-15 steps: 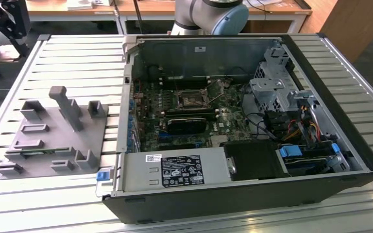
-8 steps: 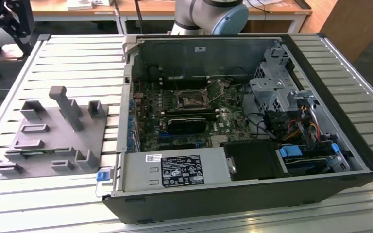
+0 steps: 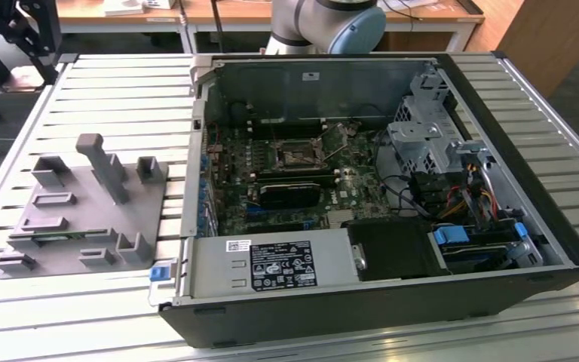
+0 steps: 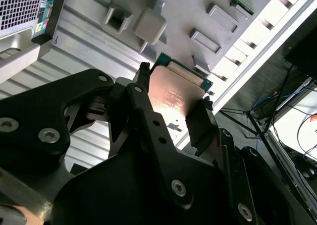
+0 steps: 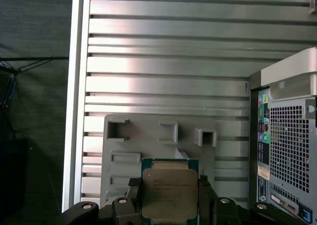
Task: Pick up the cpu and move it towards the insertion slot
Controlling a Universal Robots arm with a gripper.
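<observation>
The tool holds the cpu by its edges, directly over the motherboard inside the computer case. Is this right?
No. The tool holds the cpu by its edges, but over the grey fixture on the slatted table, beside the computer case, not over the motherboard inside it. The first wrist view shows this.

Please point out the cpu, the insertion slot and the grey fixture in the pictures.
cpu (image 5: 170,193): first wrist view, middle of its metal top.
insertion slot (image 3: 295,155): exterior view, its dark centre.
grey fixture (image 3: 81,217): exterior view, bare part of its base plate.
</observation>
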